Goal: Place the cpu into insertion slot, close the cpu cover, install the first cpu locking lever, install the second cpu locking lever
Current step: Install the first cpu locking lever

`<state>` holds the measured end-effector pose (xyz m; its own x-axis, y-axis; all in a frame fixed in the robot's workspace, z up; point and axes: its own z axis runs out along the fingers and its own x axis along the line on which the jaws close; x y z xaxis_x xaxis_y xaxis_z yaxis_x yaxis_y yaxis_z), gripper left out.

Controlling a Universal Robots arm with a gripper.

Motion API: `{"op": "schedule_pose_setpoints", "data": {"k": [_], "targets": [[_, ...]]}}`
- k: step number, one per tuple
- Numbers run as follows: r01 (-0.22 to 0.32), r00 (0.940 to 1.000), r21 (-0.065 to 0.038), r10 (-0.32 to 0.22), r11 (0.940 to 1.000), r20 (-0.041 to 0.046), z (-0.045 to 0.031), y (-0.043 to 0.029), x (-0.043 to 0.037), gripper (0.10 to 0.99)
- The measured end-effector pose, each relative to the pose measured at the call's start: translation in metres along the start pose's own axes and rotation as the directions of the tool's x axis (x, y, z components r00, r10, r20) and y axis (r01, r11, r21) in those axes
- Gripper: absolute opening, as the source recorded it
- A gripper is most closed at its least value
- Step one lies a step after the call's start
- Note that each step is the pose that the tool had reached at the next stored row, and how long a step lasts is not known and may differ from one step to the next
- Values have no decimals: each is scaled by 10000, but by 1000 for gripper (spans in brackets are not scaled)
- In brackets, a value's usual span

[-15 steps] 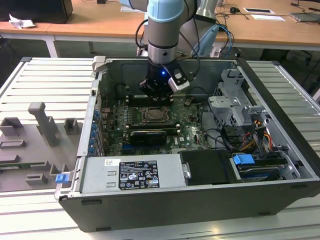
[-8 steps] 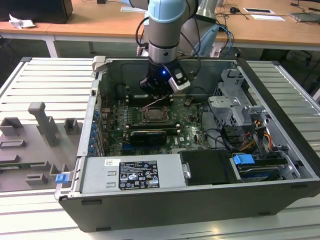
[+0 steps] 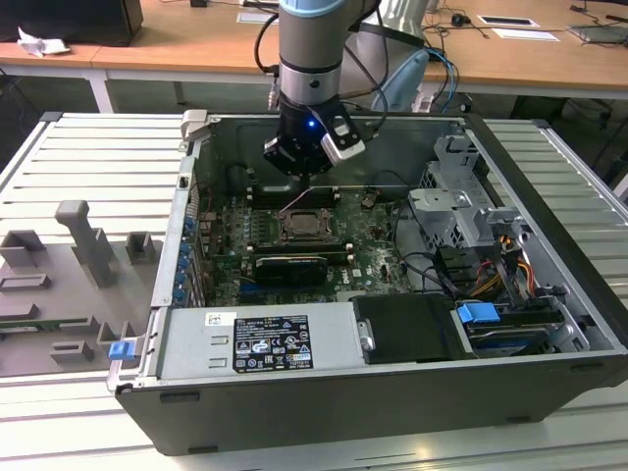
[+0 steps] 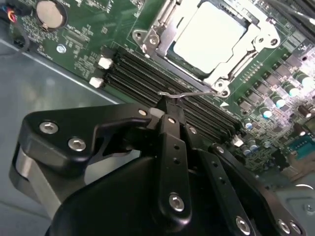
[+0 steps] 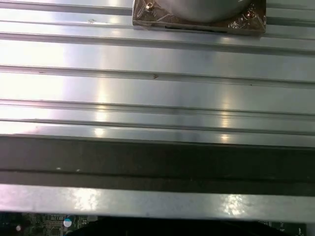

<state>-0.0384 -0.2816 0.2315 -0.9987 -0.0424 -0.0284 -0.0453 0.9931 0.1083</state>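
Gripper point(image 4: 170, 105) over the memory slots point(image 4: 147, 69), fingers drawn together, tips pinching the hooked end of a thin wire locking lever point(image 4: 189, 93) that runs along the near edge of the socket. Cpu point(image 4: 209, 34), pale silver square, lies flat in the insertion slot point(image 3: 306, 226); silvery cpu cover point(image 4: 157, 29) is closed down, framing it. Motherboard point(image 3: 373, 245) lies flat in the open case.

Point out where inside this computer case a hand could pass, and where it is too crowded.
Freest: the bare grey case floor beside the green motherboard edge, by the memory slots. Crowded: around the cpu and cpu cover, where the end effector sits at a wire locking lever, and the cabled drive bay at the exterior view's right.
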Motion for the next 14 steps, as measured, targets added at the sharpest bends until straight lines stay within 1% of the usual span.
{"op": "schedule_pose_setpoints", "data": {"k": [2,5,7,10,12,13,14], "targets": [[0,10000,-29,0,10000,1,0,1,6,106],[-2,10000,-195,2,9998,10,16,1,18,106],[3,10000,-209,-3,9998,8,15,-9,20,106],[0,10000,-210,0,9998,8,6,-45,26,106],[3,10000,-210,-2,9998,9,-5,-141,33,106],[1,10000,-211,-1,9998,9,-7,-167,34,106],[1,10000,-215,0,9998,12,-1,-169,32,106]]}}
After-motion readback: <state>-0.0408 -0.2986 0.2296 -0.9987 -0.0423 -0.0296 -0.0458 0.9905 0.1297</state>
